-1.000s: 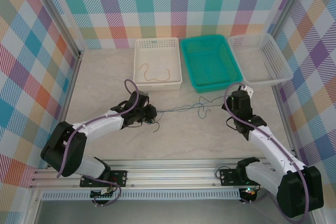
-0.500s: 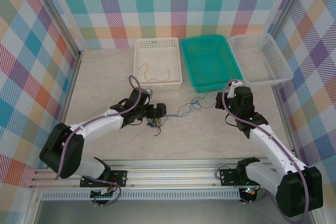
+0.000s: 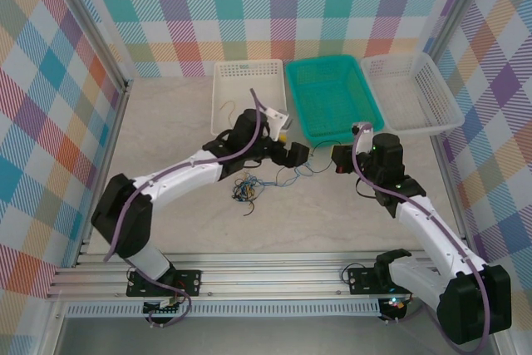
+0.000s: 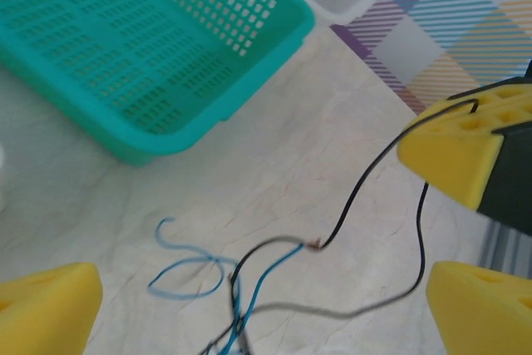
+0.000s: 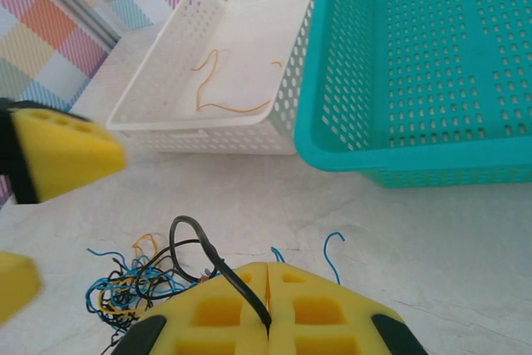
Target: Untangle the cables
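The cables form a blue, black and orange tangle [image 3: 243,191] on the table, also seen at lower left in the right wrist view [image 5: 133,282]. A black cable [image 5: 199,243] loops up from it into my right gripper [image 5: 268,270], whose yellow pads are shut on it. Loose blue cable ends [image 4: 187,268] lie on the table under my left gripper [image 4: 262,288]. That gripper is open and holds nothing. In the top view my left gripper [image 3: 296,154] faces my right gripper [image 3: 339,160] a short way apart, just in front of the teal basket [image 3: 309,135].
A white basket [image 3: 218,97] at the back left holds one orange cable [image 5: 218,81]. The teal basket's wall [image 5: 349,106] is close beyond my right gripper. Another white basket [image 3: 445,114] stands at the back right. Checked walls enclose the table.
My left gripper opened, left the tangle on the table and swung up and right towards the right gripper. The right gripper shifted left with the black cable, and the stretched strand went slack.
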